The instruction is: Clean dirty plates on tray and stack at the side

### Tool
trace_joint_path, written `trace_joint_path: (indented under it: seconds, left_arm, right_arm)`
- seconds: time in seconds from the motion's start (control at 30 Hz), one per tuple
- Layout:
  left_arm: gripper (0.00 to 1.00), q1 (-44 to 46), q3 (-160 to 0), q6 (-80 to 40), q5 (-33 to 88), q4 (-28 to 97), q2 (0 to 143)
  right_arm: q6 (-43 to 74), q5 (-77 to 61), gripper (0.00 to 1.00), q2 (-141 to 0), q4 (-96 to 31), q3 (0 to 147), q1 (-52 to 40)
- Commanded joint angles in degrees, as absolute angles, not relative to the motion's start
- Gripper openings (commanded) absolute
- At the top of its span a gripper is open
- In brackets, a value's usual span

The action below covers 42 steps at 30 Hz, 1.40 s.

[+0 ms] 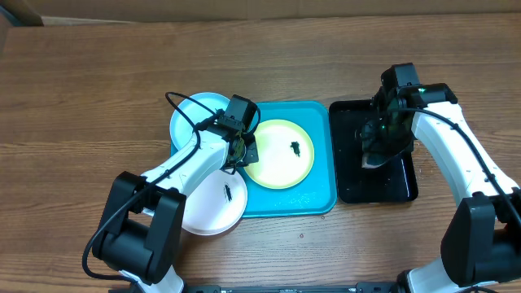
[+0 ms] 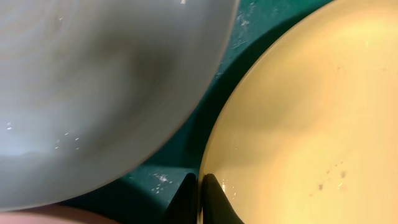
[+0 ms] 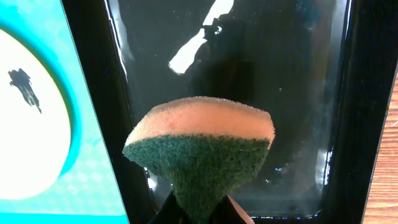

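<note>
The left pincer (image 2: 200, 198) is clamped on the thin rim of the round, smooth yellow-green plate (image 1: 275, 164), which lies in the turquoise tray (image 1: 319, 203). The right pincer (image 3: 199, 213) squeezes a foam sponge (image 3: 202, 149), its coarse green face forward, above the glossy black tray (image 3: 280, 93).

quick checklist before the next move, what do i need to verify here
1. left pincer shut on the yellow-green plate at its rim: ok
2. right pincer shut on the sponge: ok
3. sponge above the plate: not ok, it hangs over the black tray
4. smear uncovered for wiping: ok
5. plate inside the turquoise tray: ok
6. sponge wet enough: cannot tell
</note>
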<state>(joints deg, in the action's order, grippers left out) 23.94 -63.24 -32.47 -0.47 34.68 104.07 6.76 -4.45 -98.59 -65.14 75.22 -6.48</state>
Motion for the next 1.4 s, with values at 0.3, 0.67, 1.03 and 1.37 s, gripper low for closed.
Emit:
trace_joint_path:
  seconds: [0.3,0.67,1.03,1.37]
  left_arm:
    - [0.04,24.01,-63.16,-31.31,1.34,34.44,105.47]
    - [0.04,24.01,-63.16,-31.29,1.32,34.41,105.47]
    - [0.04,24.01,-63.16,-31.29,1.32,34.44,105.47]
    - [0.04,24.01,-63.16,-31.29,1.32,34.41,105.47]
  right_arm:
    - [7.44,-4.6,0.04,-97.65,-64.79,75.11,-6.74]
    - [7.44,-4.6,0.04,-97.76,-55.9,66.87,-6.74]
    - [7.46,-4.62,0.35,-97.8,-45.71,58.83,-6.74]
    - [7.46,-4.62,0.41,-97.86,-45.89,58.43,-6.74]
